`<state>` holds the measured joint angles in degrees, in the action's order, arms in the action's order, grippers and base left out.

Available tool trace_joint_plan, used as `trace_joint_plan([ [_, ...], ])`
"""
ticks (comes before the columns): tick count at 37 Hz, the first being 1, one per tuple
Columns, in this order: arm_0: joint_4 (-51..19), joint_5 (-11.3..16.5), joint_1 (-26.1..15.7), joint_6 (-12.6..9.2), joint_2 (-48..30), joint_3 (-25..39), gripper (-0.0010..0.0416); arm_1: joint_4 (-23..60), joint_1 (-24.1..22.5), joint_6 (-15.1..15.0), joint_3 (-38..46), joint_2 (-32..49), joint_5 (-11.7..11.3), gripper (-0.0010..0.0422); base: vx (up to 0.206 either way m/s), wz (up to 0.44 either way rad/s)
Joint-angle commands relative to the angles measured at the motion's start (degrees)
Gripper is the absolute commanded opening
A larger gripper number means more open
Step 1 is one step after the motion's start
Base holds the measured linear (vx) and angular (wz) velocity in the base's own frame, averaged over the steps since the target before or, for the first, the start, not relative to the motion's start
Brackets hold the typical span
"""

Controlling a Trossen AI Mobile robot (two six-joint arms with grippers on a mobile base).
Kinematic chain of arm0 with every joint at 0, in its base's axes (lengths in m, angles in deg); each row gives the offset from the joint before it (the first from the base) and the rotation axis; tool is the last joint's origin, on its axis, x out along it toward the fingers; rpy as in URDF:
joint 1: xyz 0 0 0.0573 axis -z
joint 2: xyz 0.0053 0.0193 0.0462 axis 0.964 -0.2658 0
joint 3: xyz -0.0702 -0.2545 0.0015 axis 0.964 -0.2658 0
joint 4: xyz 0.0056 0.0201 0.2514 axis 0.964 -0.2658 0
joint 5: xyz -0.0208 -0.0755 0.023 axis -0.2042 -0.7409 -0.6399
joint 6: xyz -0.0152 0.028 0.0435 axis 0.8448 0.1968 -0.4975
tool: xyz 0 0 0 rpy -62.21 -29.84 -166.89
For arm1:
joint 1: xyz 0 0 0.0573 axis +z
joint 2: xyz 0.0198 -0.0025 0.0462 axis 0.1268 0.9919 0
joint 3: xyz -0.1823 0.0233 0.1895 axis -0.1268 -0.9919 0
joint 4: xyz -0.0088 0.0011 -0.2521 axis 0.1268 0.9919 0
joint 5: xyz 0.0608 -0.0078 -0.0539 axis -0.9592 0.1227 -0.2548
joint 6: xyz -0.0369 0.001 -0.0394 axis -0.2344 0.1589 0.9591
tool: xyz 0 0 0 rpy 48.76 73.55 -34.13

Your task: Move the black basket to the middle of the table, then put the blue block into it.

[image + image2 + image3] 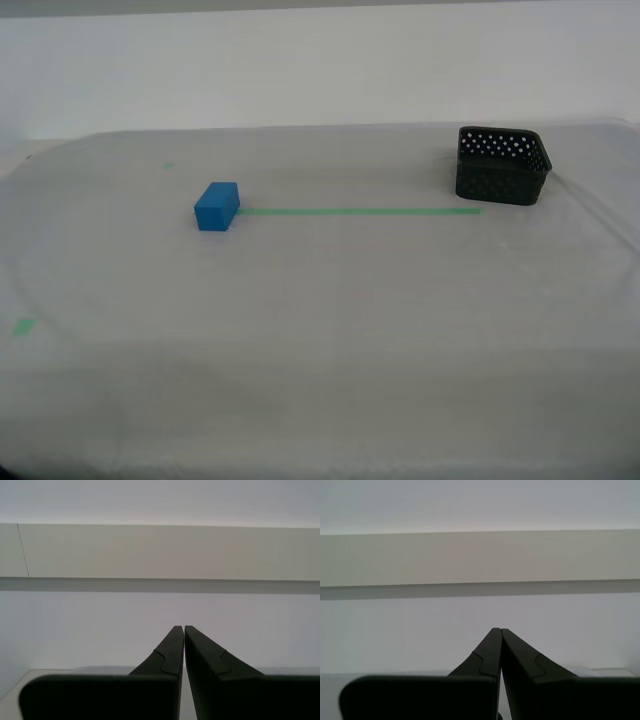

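Two tools: both seen only through their own wrist views; neither shows in the exterior view.
First tool (pixel 500 630): clenched, its dark fingers meeting at the tips with nothing between them. It points at a pale wall with a broad cream band (pixel 480 557) running level across it.
Second tool (pixel 184 627): clenched as well, only a hairline slit between the fingertips, nothing held. It faces the same sort of wall (pixel 160 615).
Desk (pixel 320 300): wide, covered in whitish-grey cloth. Only a pale sliver of surface shows low beside each tool's fingers in the wrist views.
Blue block (pixel 217 206): resting on the desk toward the exterior view's left, touching the near end of the green tape line (pixel 360 211). It does not appear ahead of either tool, so its place relative to them cannot be told.
Black basket (pixel 502 165): upright on the desk toward the exterior view's right, open side up, its walls dotted with holes. It sits just behind the far end of the tape line, well apart from the block, and nothing lies inside it as far as can be seen. It is also out of both tools' sight.
Tape marks: one small green mark (pixel 24 325) near the exterior view's left edge, another faint one (pixel 168 165) behind the block.
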<state>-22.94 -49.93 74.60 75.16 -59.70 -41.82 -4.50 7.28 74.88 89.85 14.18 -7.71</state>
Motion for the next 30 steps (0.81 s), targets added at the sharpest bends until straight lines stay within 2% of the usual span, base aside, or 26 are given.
trace_joint_plan([
  [1,0.1,0.1,0.0,0.0,0.0,0.0,0.0,-0.2,0.0,-0.1,0.0,0.0,0.0,0.0,0.0,0.0],
  [30,0.1,0.1,0.0,0.0,0.0,0.0,0.0,-0.2,0.0,-0.1,0.0,0.0,0.0,0.0,0.0,0.0],
])
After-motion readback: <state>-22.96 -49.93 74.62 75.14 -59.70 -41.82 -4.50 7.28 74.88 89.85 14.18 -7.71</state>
